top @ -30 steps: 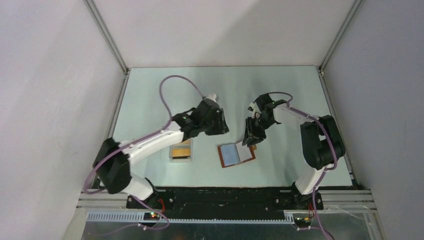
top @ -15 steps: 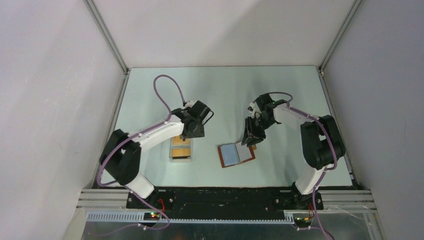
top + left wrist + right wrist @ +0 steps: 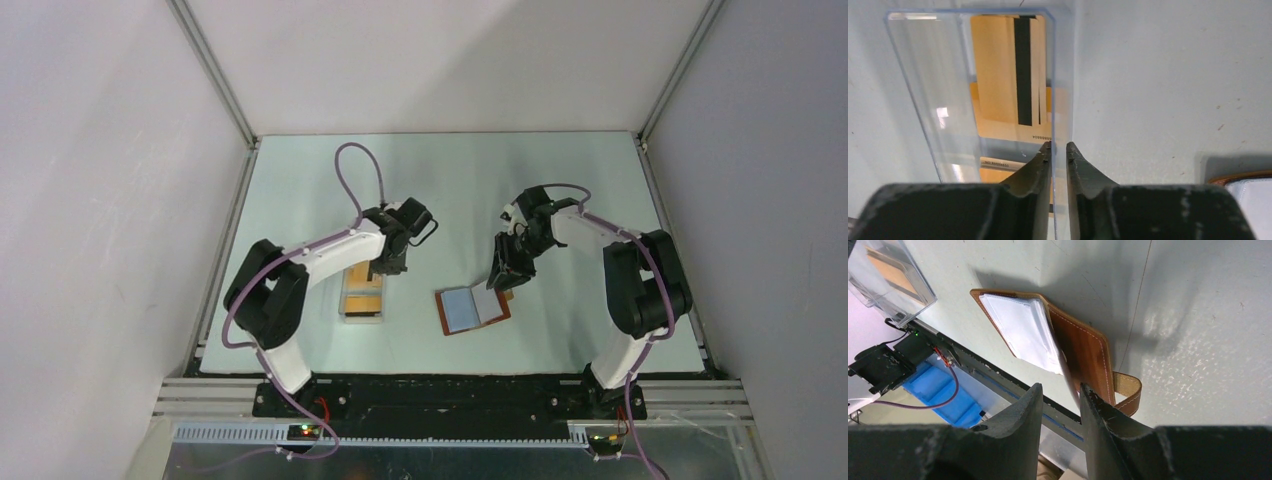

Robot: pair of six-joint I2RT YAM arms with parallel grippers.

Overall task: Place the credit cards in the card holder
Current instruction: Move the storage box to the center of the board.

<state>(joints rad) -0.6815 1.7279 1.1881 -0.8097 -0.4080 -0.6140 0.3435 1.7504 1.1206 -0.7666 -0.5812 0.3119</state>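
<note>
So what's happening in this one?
The left gripper is pinching one wall of the clear box, where the credit cards lie. The card holder lies open on the table; the right gripper hangs over its tab edge. That gripper holds no card.

Loads of open bench (image 3: pixel 440 170) behind both arms for me. Up front, the clear box (image 3: pixel 362 305) and card holder (image 3: pixel 465 310) leave a bare lane between them.
</note>
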